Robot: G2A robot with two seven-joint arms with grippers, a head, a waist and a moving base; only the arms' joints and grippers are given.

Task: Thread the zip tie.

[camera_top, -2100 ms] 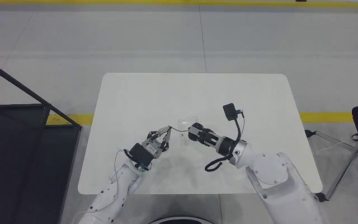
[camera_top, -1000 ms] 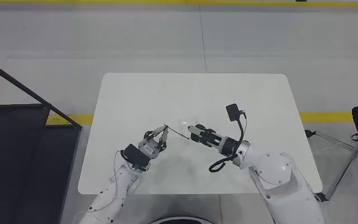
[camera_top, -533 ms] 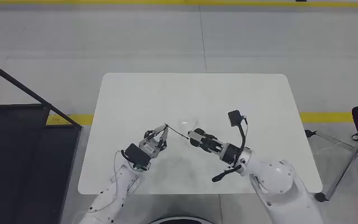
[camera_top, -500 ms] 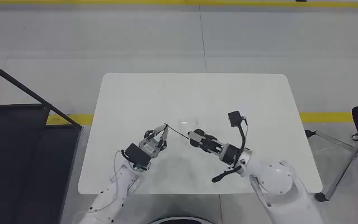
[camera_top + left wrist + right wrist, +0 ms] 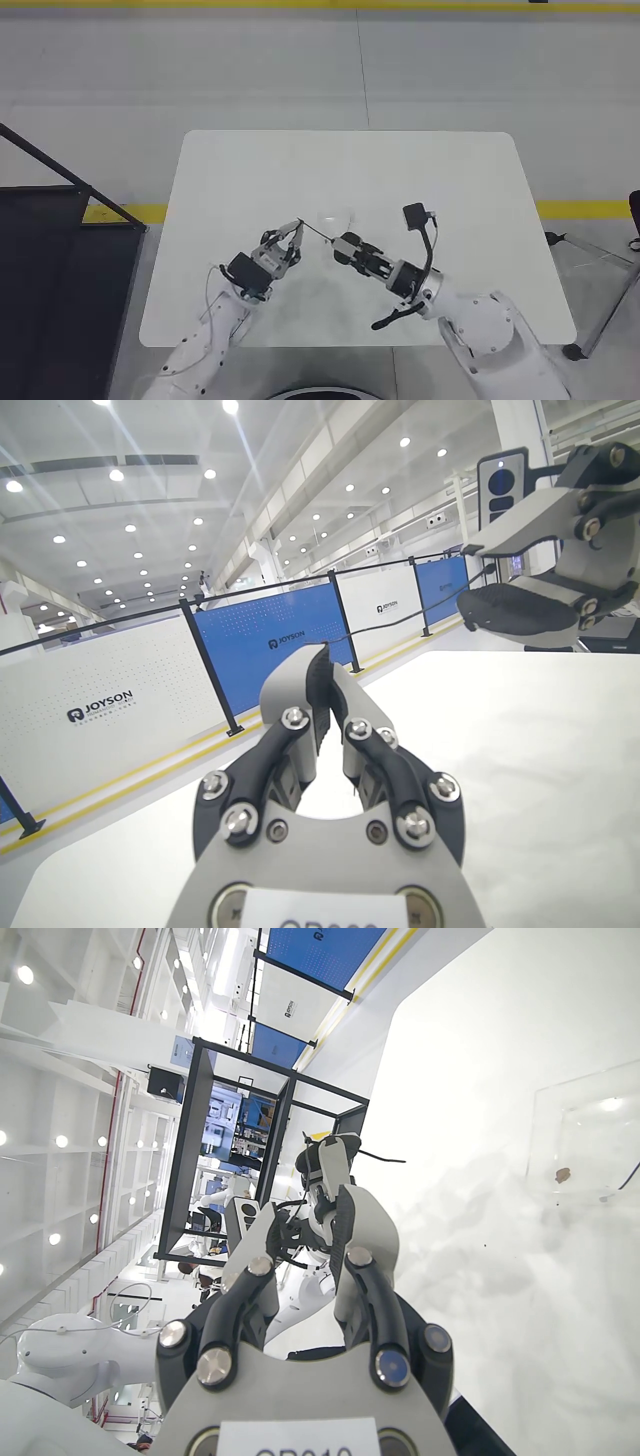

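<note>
left gripper: ribbed black rubber pads pinched tight on the zip tie | zip tie: thin black strap held off the table, spanning to the right gripper | right gripper: grey fingers partly open around the strap's far end; I cannot tell whether they touch it | surroundings: smooth white table, clear plastic tray near the grippers

White table is carrying a clear plastic tray near its middle. Black-framed structure is standing off the left edge. Yellow floor line is running behind.
</note>
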